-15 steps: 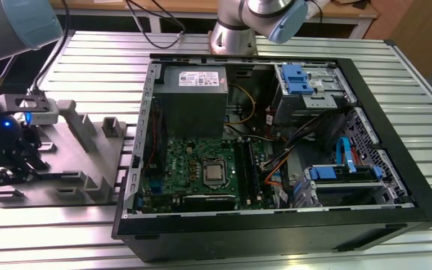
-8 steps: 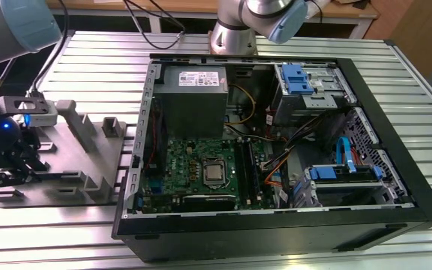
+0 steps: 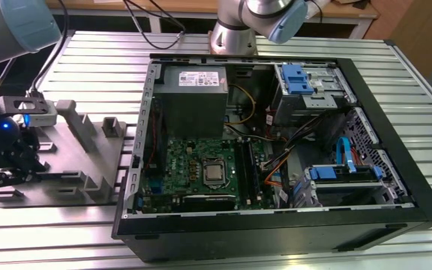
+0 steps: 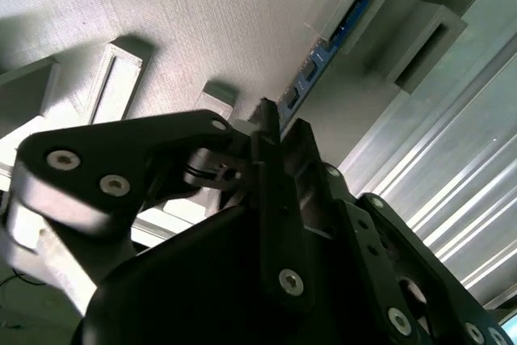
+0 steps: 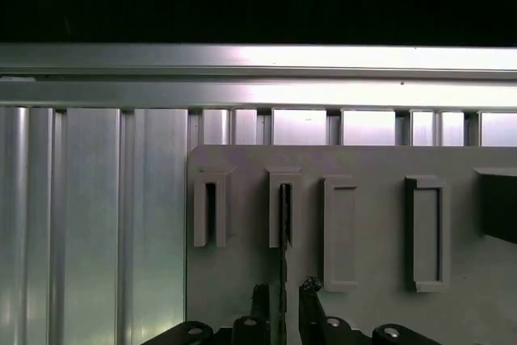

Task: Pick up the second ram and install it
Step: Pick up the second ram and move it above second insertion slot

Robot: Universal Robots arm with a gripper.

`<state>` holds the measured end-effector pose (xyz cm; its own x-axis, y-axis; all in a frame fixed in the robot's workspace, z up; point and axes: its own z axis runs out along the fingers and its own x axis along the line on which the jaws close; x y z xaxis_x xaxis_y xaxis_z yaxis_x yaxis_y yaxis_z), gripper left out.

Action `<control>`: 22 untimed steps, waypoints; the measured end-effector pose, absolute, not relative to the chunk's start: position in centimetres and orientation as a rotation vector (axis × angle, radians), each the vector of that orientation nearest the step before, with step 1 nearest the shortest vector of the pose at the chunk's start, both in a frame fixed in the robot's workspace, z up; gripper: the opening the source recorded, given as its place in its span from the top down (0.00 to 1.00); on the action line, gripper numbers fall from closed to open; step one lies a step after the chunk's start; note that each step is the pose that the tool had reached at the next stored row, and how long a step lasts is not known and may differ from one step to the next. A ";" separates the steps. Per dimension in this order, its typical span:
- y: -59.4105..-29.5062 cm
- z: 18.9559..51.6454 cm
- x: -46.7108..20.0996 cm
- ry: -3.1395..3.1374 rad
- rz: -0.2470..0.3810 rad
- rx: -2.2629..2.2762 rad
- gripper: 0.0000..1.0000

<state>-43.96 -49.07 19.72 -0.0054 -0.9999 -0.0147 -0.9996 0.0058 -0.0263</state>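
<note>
Gripper (image 5: 284, 290) low over tray (image 5: 226, 280) at the exterior view's left: straddles ram (image 5: 284, 208) with fingers (image 5: 309, 290) narrowly parted, clasps nothing, ram upright on edge in tray slot, well apart from motherboard (image 3: 178, 163) inside case (image 3: 276, 224).

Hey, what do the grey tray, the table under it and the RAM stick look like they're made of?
The grey tray is likely matte plastic: uniform dull grey with a fine lined texture. The table is probably bare aluminium: ribbed slats with bright reflections. The second ram seems to be dark circuit board, seen thin edge-on; its finish is unclear.
</note>
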 end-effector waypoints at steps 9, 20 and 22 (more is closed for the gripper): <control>-49.1 19.9 -44.0 2.207 -0.013 -2.195 0.76; -49.1 20.0 -43.7 2.207 -0.013 -2.195 0.76; -49.1 20.0 -43.6 2.207 -0.013 -2.195 0.76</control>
